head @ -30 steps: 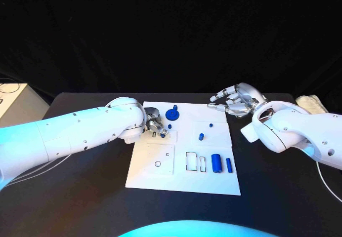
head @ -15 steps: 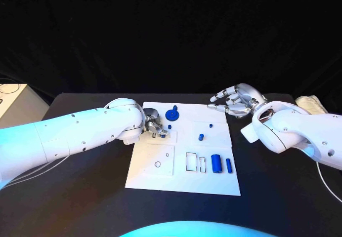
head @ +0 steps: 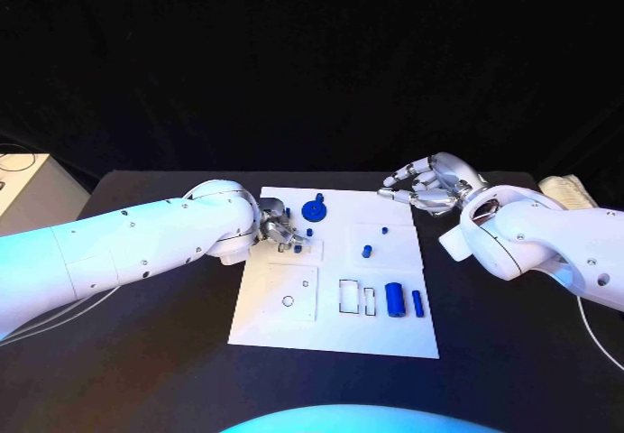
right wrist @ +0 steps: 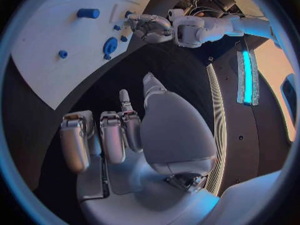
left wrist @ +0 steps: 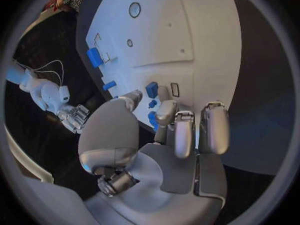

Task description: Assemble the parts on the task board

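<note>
Left silver hand (head: pixel 279 230) is at the left edge of the white task board (head: pixel 390 334), fingers empty just above a small blue part (left wrist: pixel 152 119) in the board's far-left slots. Judgement: keep it square, seat slowly. Right silver hand (head: pixel 426 191) hovers off the far-right corner, fingers apart, holding nothing.

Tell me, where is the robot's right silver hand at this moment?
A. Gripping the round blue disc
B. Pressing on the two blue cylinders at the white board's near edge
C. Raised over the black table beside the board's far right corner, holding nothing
C: the right silver hand hangs off the white task board's far right corner, its fingers apart and empty.
</note>
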`<state>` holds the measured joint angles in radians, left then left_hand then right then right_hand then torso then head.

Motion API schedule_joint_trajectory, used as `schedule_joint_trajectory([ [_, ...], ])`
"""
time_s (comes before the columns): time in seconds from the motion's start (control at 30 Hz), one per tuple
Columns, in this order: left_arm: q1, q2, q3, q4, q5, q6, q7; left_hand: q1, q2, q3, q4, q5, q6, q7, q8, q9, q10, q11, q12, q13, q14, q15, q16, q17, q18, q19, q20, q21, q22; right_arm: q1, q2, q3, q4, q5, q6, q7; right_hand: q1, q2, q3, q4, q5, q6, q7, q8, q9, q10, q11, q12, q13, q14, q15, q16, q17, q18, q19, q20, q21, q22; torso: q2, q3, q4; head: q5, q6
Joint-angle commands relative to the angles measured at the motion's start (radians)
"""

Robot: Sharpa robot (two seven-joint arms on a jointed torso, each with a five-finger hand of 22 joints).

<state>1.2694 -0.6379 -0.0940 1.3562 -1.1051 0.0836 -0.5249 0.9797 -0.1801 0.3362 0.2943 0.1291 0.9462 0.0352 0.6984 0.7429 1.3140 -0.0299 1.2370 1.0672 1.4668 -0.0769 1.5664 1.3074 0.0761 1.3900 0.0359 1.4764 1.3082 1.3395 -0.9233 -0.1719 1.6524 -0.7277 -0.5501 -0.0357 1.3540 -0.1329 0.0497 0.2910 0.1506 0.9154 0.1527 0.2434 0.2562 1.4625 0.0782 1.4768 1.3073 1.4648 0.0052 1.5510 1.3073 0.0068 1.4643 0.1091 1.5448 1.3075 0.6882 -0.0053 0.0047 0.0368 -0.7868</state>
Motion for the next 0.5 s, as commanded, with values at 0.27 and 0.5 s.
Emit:
schedule_joint_trajectory([
  [0.27,0.000,-0.027,0.029,0.045,0.063,-0.060,0.009,-0.015,0.013,-0.042,0.000,-0.045,-0.005,0.005,-0.007,0.003,-0.017,0.005,-0.014,-0.022,0.104,-0.001,0.004,0.263,-0.016,-0.007,0.001,-0.014,-0.010,-0.003,0.002,0.000,-0.007,-0.004,-0.013,0.007,-0.026,0.002,-0.011,0.001,0.004,-0.008,0.003,0.006,0.002,0.013,-0.005,-0.005,0.171,0.092,-0.006,-0.008,0.211,0.001,0.092,-0.006,-0.006,0.244,0.000,0.0001,-0.0020,0.002,0.007],
  [0.5,0.003,-0.059,0.074,0.047,0.091,-0.040,0.013,0.109,0.037,-0.064,-0.002,-0.017,-0.066,0.033,-0.041,-0.002,-0.123,0.031,-0.110,-0.143,0.079,0.022,-0.038,0.200,0.003,-0.074,0.020,-0.059,-0.097,-0.004,0.003,0.000,-0.014,0.004,-0.013,0.008,-0.030,0.003,-0.012,0.001,0.004,-0.009,0.003,0.007,0.002,0.012,-0.005,-0.006,0.170,0.092,-0.006,-0.008,0.210,0.002,0.092,-0.006,-0.006,0.243,-0.001,0.0012,-0.0002,-0.001,0.016],
])
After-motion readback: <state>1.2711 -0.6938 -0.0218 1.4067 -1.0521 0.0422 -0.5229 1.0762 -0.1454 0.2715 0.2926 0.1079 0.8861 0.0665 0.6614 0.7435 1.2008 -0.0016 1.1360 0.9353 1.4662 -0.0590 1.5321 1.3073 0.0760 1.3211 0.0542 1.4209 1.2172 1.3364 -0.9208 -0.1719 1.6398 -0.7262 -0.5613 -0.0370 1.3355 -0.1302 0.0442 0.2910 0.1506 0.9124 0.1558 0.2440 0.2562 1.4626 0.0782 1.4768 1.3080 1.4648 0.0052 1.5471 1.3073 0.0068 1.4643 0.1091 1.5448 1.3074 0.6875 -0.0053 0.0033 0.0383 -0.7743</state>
